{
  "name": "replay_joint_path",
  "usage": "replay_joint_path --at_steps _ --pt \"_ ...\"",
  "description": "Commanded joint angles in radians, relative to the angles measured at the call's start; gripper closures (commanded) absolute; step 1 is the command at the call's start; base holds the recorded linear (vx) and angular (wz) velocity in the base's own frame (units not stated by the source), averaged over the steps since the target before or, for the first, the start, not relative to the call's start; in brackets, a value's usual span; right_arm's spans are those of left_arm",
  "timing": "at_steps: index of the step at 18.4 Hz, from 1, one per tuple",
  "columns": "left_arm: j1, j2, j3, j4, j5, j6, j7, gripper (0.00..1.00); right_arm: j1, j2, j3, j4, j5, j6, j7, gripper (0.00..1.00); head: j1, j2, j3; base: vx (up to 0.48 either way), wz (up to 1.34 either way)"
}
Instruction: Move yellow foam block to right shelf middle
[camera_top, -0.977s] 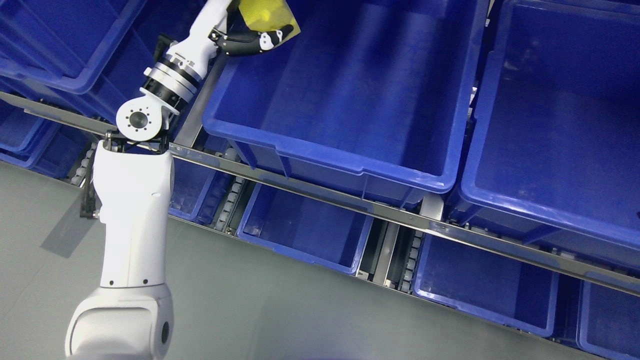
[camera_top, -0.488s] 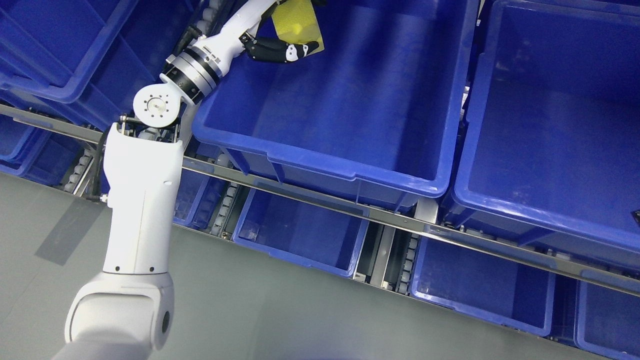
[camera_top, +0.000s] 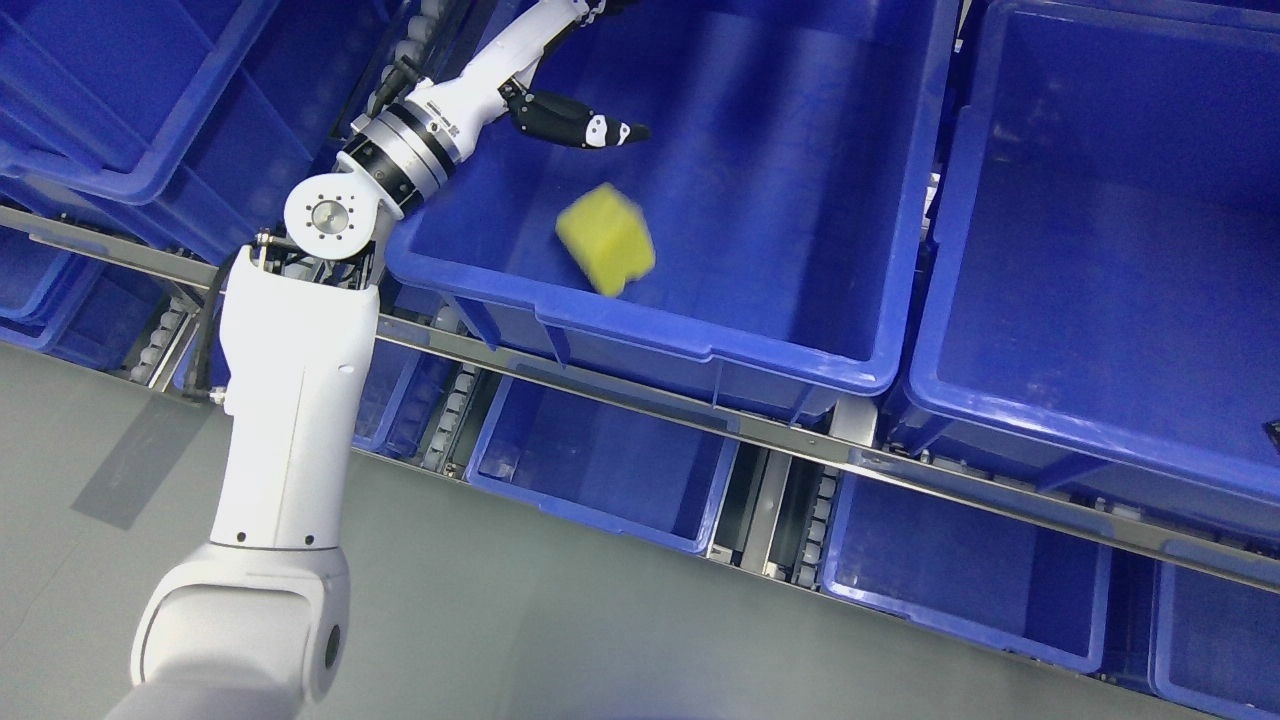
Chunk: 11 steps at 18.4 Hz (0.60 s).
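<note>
The yellow foam block (camera_top: 606, 238) shows blurred inside the big blue bin (camera_top: 640, 330) in the middle of the shelf, near its front wall and free of any hand. My left hand (camera_top: 585, 128) reaches over the bin's back left corner, above and to the left of the block. Its dark fingers (camera_top: 600, 131) are stretched out and hold nothing. Part of the hand runs off the top edge of the picture. The right arm does not show.
Another large blue bin (camera_top: 1100, 440) stands to the right on the same shelf level, and more blue bins (camera_top: 90, 160) at the upper left. Smaller blue bins (camera_top: 600, 500) sit on the level below, behind a metal rail (camera_top: 800, 435). Grey floor lies at the bottom left.
My left hand has let go of the yellow foam block. The block has dropped from the hand at the top of the picture down into the middle bin. The camera also shifted a little.
</note>
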Motion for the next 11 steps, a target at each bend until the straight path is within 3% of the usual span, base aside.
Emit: replay_joint_path --at_steps 1,5,11 --pt "0.034 0.017 0.142 -0.015 0.059 -0.128 0.102 0.01 0.002 -0.017 0.0 -0.017 0.003 0.0 0.001 0.0 0.0 0.0 0.0 0.0 0.0" --pt "0.162 0.017 0.199 -0.101 0.257 -0.13 0.237 0.01 0.002 -0.017 0.0 -0.017 0.003 0.0 0.001 0.0 0.0 0.0 0.0 0.0 0.0" --pt "0.294 0.017 0.219 -0.244 0.426 -0.163 0.314 0.01 0.002 -0.017 0.0 -0.017 0.003 0.0 0.001 0.0 0.0 0.0 0.0 0.0 0.0"
